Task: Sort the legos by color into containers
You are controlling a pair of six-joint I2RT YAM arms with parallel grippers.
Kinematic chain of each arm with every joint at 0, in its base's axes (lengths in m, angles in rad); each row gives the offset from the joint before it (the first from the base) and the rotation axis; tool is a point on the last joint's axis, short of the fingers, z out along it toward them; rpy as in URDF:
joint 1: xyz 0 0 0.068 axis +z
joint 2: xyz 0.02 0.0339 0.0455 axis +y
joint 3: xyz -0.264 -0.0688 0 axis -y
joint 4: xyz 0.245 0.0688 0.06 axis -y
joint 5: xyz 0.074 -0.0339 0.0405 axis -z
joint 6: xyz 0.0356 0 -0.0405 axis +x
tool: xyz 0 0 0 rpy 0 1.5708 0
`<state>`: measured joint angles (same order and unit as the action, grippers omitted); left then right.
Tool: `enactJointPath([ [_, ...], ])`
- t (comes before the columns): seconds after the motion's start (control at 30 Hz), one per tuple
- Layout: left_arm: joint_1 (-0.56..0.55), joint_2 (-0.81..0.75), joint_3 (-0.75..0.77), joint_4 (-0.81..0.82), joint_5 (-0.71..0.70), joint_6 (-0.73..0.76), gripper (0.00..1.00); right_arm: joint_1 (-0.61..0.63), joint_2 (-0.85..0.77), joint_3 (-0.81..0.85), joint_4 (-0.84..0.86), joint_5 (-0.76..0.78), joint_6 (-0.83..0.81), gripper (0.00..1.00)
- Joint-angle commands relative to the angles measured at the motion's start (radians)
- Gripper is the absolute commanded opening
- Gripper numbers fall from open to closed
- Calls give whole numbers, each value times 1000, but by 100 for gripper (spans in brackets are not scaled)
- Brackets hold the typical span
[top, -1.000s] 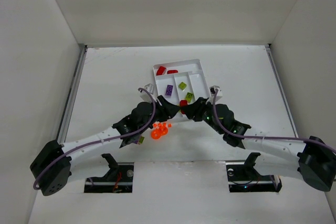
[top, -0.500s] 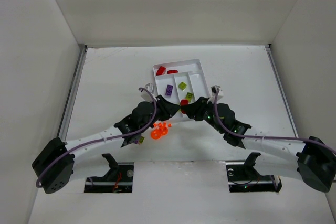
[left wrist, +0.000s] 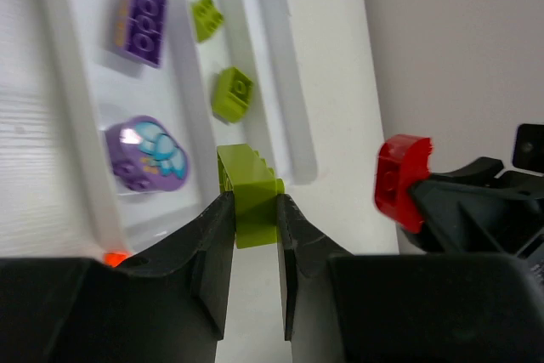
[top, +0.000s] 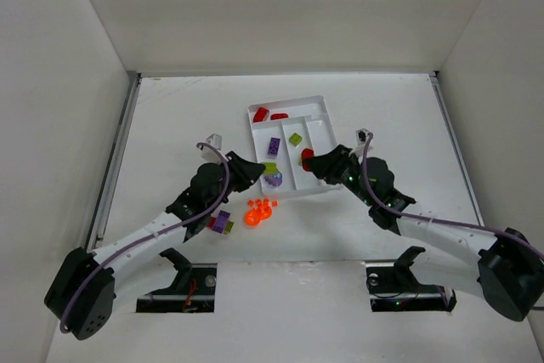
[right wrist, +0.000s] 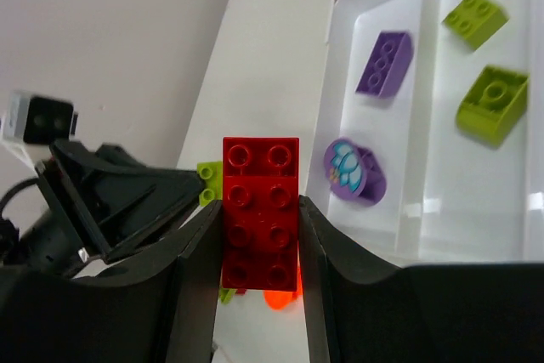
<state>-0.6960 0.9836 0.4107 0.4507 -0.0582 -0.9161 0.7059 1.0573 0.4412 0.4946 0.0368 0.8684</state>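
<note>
My left gripper (top: 263, 168) is shut on a lime green brick (left wrist: 248, 197), held over the near end of the white tray (top: 321, 108). My right gripper (top: 312, 160) is shut on a red brick (right wrist: 260, 210), also over the tray's near end, apart from the left one. In the tray's long sections lie a purple brick (left wrist: 141, 11), a purple round piece (left wrist: 145, 153) and two lime green bricks (left wrist: 232, 93). Two red pieces (top: 269, 114) lie in the crosswise section. Orange pieces (top: 259, 212) lie on the table in front of the tray.
A purple and a green piece (top: 223, 224) lie on the table under the left arm. White walls stand on three sides. Two mounting brackets (top: 189, 276) stand at the near edge.
The two grippers, close together at the tray's near edge before, have drawn apart: the left went left with the green brick, the right went up and right with the red brick. The purple round piece now shows.
</note>
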Motion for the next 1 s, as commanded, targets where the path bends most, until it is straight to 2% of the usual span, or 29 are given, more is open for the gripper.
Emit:
enactJointPath([
  [0.0,81,-74,-27,-23,33,43,10,-45,76,105,52,-12,-8,28],
  [0.2,166,-155,-36,-23,115,45,11,-102,431,379,28,81,41,28],
  [0.43,201,-215,-70,-24,172,23,12,-157,800,703,-31,219,384,29],
  [0.67,192,-227,-107,-6,196,-9,12,-159,948,893,-231,340,596,32],
  [0.8,174,-215,-110,28,213,-21,12,-156,983,959,-294,380,616,34],
  [0.97,204,-249,-110,13,230,-21,13,-154,1037,1044,-349,387,642,35],
])
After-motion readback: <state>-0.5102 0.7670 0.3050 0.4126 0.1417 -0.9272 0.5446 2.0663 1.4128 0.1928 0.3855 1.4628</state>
